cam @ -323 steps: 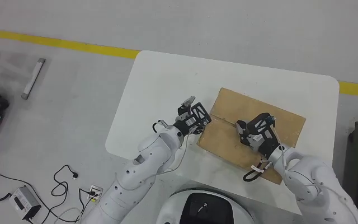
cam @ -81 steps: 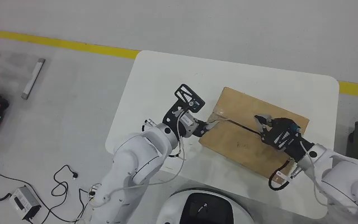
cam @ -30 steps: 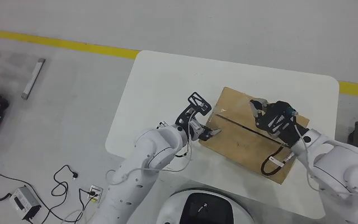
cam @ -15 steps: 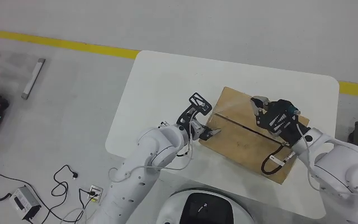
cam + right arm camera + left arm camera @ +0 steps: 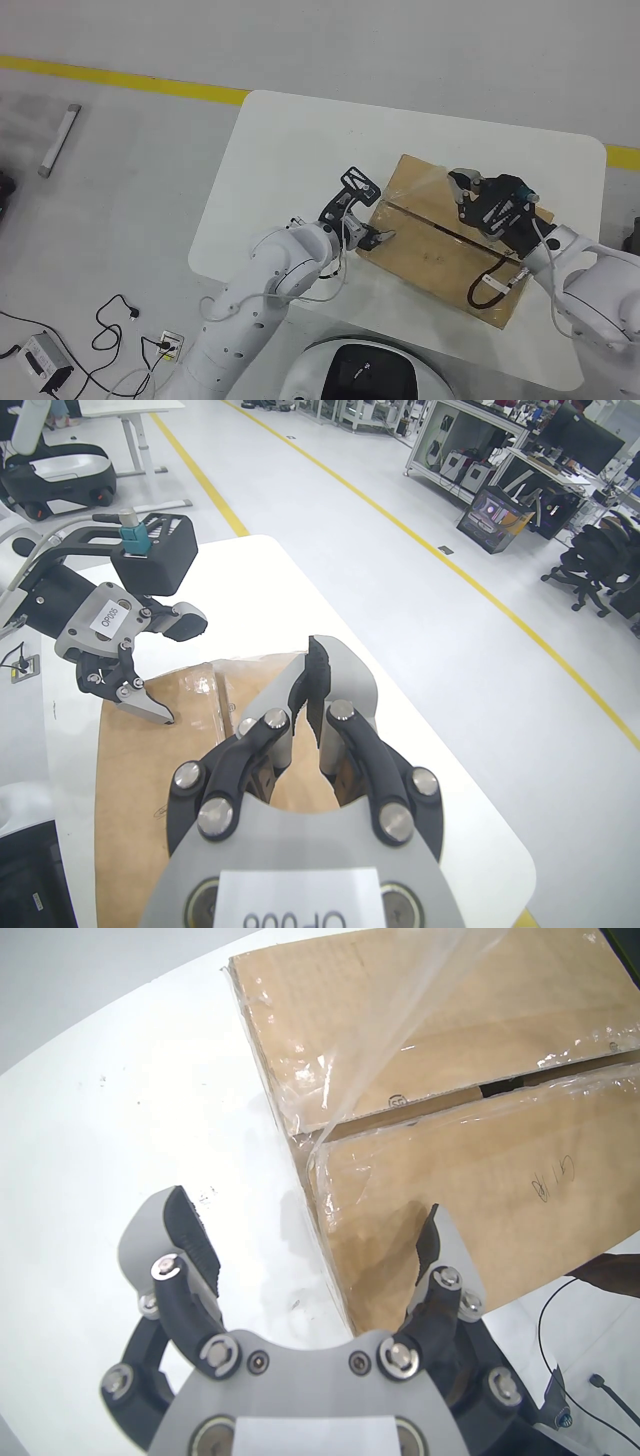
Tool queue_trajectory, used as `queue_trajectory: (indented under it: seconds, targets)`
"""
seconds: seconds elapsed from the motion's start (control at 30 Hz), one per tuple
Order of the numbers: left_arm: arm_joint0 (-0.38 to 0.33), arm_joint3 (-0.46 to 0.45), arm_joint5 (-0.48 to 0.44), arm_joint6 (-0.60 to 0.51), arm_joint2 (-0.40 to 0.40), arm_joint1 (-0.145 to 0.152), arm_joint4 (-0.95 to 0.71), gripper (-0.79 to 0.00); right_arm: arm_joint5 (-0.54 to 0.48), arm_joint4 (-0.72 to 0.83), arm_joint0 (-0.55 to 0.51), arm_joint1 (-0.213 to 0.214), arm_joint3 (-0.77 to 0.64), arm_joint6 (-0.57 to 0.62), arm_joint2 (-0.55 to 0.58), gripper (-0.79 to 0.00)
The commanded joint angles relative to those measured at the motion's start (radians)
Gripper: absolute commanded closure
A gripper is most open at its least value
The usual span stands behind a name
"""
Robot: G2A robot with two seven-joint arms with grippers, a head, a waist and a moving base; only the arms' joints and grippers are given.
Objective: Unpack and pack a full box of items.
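Note:
A brown cardboard box [image 5: 440, 250] lies on the white table [image 5: 300, 150], its two top flaps [image 5: 450, 1028] meeting at a seam with a small dark gap. A strip of clear tape [image 5: 400, 1023] is peeled up off the seam, still stuck at the box's near-left end. My right gripper [image 5: 459, 186] hangs above the box's far side, shut on the tape's free end [image 5: 280, 680]. My left gripper [image 5: 310, 1238] is open at the box's left corner, one finger over the table, the other over the box top. It also appears beyond the right gripper's fingers [image 5: 170, 667].
A black cable [image 5: 485, 290] hangs from the right arm across the box's near-right corner. Bare tabletop lies to the left and far side of the box. The table's rounded edge [image 5: 500, 815] runs close to the box on the right.
The right gripper has drawn the tape strip a little farther up and away from the seam. The left gripper has stayed at the box's left corner, open.

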Motion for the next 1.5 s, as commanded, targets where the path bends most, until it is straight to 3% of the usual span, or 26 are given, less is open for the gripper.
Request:
queue_trajectory:
  seconds: [0.0,0.63,1.47]
  targets:
    - [-0.001,0.0,0.0,-0.002,0.001,0.0,0.0,-0.785,0.0,0.001,0.011,0.0,0.001,0.001,-0.005,0.0]
    - [0.012,-0.008,0.014,-0.005,0.008,0.004,-0.004,-0.785,0.008,0.021,0.102,-0.001,0.028,0.013,-0.066,0.0]
    - [0.008,-0.007,0.022,0.0,0.012,0.007,-0.013,-0.785,0.072,0.131,0.304,-0.019,0.141,0.06,-0.216,0.0]
